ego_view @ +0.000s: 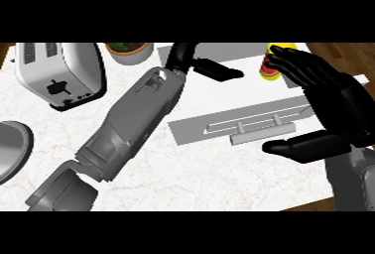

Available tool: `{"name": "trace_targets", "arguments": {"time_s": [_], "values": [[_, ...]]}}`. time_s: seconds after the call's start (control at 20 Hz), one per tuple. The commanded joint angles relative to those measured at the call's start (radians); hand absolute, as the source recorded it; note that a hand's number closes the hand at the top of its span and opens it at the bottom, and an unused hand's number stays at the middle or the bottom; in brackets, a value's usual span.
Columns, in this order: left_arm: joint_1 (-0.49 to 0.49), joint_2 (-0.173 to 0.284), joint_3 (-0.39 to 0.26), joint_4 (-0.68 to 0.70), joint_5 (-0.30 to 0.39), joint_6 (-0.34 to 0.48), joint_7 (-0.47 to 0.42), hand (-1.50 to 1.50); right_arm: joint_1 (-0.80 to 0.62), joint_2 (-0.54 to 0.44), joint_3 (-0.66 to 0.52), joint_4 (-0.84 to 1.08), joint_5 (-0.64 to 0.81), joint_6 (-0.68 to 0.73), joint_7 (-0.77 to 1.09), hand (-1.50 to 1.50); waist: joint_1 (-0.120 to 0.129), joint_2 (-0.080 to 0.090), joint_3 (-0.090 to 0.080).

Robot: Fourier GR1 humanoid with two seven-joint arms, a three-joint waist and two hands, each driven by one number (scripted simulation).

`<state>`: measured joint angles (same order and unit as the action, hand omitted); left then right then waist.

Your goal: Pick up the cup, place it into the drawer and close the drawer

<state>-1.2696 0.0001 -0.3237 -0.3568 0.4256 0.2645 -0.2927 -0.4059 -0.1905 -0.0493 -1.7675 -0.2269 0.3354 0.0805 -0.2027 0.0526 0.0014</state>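
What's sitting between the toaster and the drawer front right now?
In the head view, the robot's left forearm crosses the white counter diagonally between the toaster and the drawer front, its robot hand reaching toward the drawer.

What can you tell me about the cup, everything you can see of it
Only part of the cup shows, near the counter's far edge at the right. It has a yellow top and a red lower body with a darker band; the material looks glossy, like plastic. It seems upright. The right hand is against its right side, fingers reaching over it and hiding much of it. It appears to sit in the open drawer, though that is uncertain.
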Motion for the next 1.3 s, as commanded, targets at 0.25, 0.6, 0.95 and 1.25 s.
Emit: {"name": "trace_targets", "arguments": {"time_s": [0.25,0.6,0.95,1.25], "values": [[0.004,0.0,0.053,-0.058,0.163,0.005,-0.159,-1.5,0.02,-0.073,0.168,0.007,-0.087,0.251,0.084,1.5,0.028,-0.011,-0.002],[0.008,0.0,0.052,-0.032,0.226,0.045,-0.205,-1.5,0.058,-0.183,0.256,-0.006,0.126,0.29,0.163,-1.5,0.102,-0.031,-0.002],[0.05,0.0,0.092,-0.046,0.239,0.008,-0.257,-1.5,0.132,-0.179,0.331,0.124,0.518,0.135,-0.019,-1.5,0.191,-0.042,0.0],[0.166,0.027,0.082,-0.127,0.242,-0.05,-0.262,-1.5,0.09,-0.137,0.438,0.422,0.699,0.044,-0.139,-1.5,0.245,-0.048,0.0]]}}
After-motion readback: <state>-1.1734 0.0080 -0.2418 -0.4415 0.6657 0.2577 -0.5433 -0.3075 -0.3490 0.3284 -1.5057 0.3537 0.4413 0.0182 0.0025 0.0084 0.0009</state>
